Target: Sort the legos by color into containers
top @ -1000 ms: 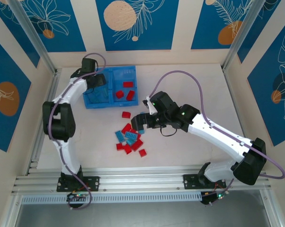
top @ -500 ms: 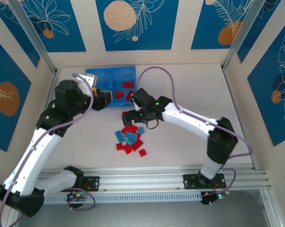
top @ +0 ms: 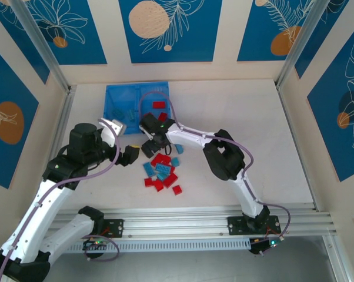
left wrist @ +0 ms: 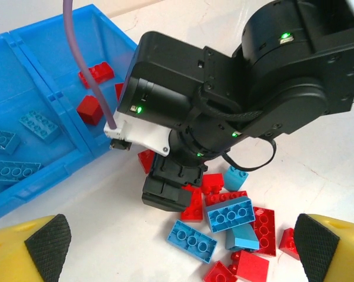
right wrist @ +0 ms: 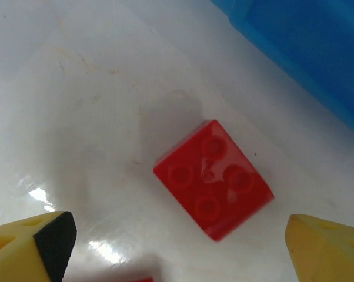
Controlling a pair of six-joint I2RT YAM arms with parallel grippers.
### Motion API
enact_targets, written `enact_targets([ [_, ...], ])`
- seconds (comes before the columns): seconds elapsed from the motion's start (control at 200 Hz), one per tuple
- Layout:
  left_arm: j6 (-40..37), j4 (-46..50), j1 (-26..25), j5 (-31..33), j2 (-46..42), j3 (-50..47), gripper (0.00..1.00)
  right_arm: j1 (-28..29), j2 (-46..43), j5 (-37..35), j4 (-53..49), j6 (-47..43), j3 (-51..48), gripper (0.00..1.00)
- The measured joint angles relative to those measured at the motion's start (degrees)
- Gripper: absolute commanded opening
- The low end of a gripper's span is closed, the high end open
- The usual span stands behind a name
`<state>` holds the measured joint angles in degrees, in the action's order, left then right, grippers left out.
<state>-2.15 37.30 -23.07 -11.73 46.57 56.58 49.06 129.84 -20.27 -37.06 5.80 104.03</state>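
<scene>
Shallow blue plastic bin [top: 110, 98]: light-blue plastic bricks [left wrist: 3, 141] in the left compartment, red ones [left wrist: 94, 73] in the right, sorted by colour. Left pincer [top: 132, 155] wide, empty, near the loose brick pile [top: 161, 172] on the white tabletop [top: 253, 129]. Right pincer [right wrist: 180, 247] wide, straddling one small red square brick [right wrist: 212, 185], probably for pickup.

Blue leaf-print wall panels [top: 189, 35], white table [top: 253, 129]

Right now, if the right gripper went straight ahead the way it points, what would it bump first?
Probably the red brick lying on the table, between the open fingers of the right gripper. How far off it is looks unclear.
</scene>
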Motion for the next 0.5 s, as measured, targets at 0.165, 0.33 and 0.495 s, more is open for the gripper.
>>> enact_targets([
  [0.165,-0.2,-0.35,0.0,0.37,0.09,-0.28,1.0,-1.11,2.47,1.03,0.52,-2.8,3.69,0.88],
  [0.33,-0.55,-0.35,0.0,0.42,0.09,-0.31,1.0,-1.97,4.7,2.58,0.63,-3.96,6.16,0.71],
  [0.495,-1.05,-0.39,0.0,0.42,0.09,-0.63,1.0,-2.21,5.73,3.98,0.59,-3.37,6.19,0.49],
])
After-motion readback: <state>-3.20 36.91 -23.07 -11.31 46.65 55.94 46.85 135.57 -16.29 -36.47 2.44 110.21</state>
